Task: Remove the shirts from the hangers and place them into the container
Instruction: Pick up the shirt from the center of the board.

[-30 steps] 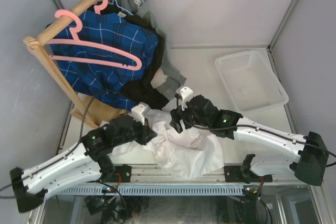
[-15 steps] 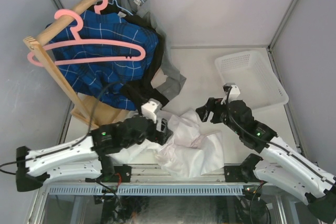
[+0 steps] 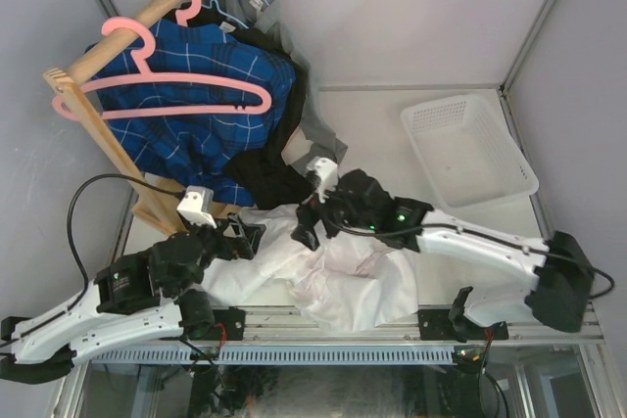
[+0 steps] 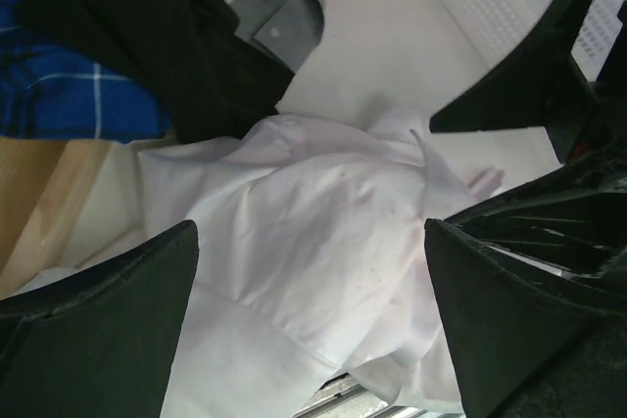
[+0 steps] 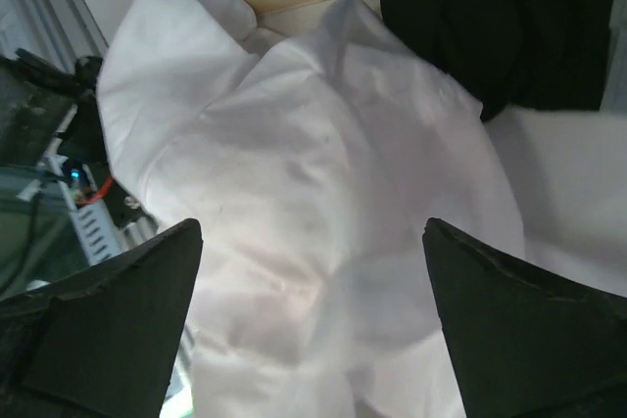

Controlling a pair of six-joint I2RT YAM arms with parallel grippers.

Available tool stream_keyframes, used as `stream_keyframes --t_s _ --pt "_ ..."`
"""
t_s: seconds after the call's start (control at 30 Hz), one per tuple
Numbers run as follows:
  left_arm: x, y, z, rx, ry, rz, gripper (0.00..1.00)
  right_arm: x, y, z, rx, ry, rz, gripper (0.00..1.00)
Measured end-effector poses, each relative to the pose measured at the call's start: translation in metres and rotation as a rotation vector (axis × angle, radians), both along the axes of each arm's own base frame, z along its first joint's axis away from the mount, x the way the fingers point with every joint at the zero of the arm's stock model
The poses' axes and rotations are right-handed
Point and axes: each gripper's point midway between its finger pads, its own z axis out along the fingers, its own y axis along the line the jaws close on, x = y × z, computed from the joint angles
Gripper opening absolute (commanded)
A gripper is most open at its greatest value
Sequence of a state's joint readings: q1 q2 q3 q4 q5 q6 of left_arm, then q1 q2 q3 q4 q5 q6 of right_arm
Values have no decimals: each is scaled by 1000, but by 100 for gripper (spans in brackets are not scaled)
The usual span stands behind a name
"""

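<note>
the left gripper (image 3: 245,239) is letting go and backing off, jaws spread wide and empty, leaving the white shirt (image 3: 345,279) lying crumpled at the near edge of the table (image 3: 384,126). the right gripper (image 3: 306,228), also wide and holding nothing, is swinging back over it. the container (image 3: 468,152) is sitting well apart, so the shirt is probably needing a fresh grasp and a carry.

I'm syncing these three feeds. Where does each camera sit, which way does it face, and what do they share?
Top external: above and behind the arm bases, looking down on the table; left arm, right arm, wooden rack and white perforated plastic basket show.
Left wrist: on the left arm, facing the crumpled white cloth shirt; its dark fingers flank the view.
Right wrist: on the right arm, over the same shirt; its fingers fill both lower corners.
Shared: all three show that shirt.
</note>
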State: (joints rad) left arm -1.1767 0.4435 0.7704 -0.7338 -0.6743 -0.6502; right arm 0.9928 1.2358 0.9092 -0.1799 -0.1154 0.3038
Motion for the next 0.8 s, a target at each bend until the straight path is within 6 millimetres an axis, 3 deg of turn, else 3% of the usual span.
stream_keyframes --t_s 0.1,0.2,0.37,0.43,0.5,0.63,0.7,0.8 --pt "0 11 -7 4 8 37 100 13 26 -8 -69 -32 61 97" --pt "-1 18 -12 13 20 59 100 13 38 -42 -160 10 124 100" --pt "-2 25 -18 22 33 81 100 -11 29 -120 -340 196 202 100" --pt "-2 27 -19 28 35 87 100 -19 24 -140 -388 247 210 100" --pt "-1 29 -20 35 33 95 100 -25 21 -158 -433 285 207 100" --pt "-1 31 -21 45 33 101 100 -25 23 -164 -470 250 173 99" --pt "-1 32 -22 49 35 102 100 -24 24 -166 -488 223 150 89" --pt "-1 32 -22 48 36 103 100 -21 22 -170 -516 175 97 51"
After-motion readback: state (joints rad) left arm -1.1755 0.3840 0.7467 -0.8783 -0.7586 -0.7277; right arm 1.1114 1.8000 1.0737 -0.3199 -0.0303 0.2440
